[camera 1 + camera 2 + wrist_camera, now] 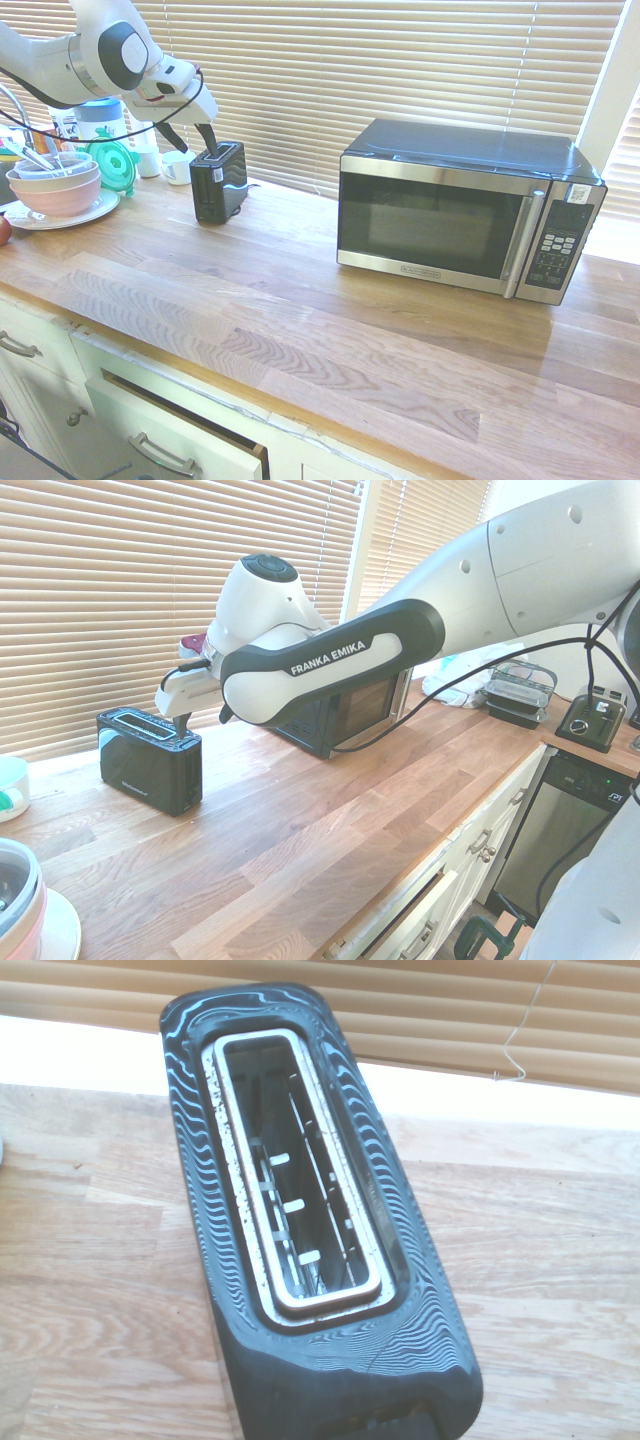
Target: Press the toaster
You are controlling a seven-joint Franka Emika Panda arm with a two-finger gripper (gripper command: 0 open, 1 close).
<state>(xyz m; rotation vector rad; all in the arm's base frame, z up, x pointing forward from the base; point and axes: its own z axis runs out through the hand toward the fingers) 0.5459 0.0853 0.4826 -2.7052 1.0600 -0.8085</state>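
Note:
The toaster [218, 182] is a small black box with a silvery slot rim, standing on the wooden counter near the window blinds. It also shows at the left of the second exterior view [150, 760]. My gripper [200, 142] hangs just above the toaster's near end, fingers pointing down and open, with nothing between them. From the other side, my gripper [183, 730] reaches down to the toaster's top edge at the end nearest the arm. The wrist view looks straight down into the toaster [310, 1230], whose slot holds nothing.
A large steel-and-black microwave [465, 210] stands to the right on the counter [330, 330]. Stacked bowls [55, 185] on a plate, a white mug [178, 167] and a teal lid [115, 160] crowd the left end. Food containers [520, 695] sit beyond the microwave [340, 715].

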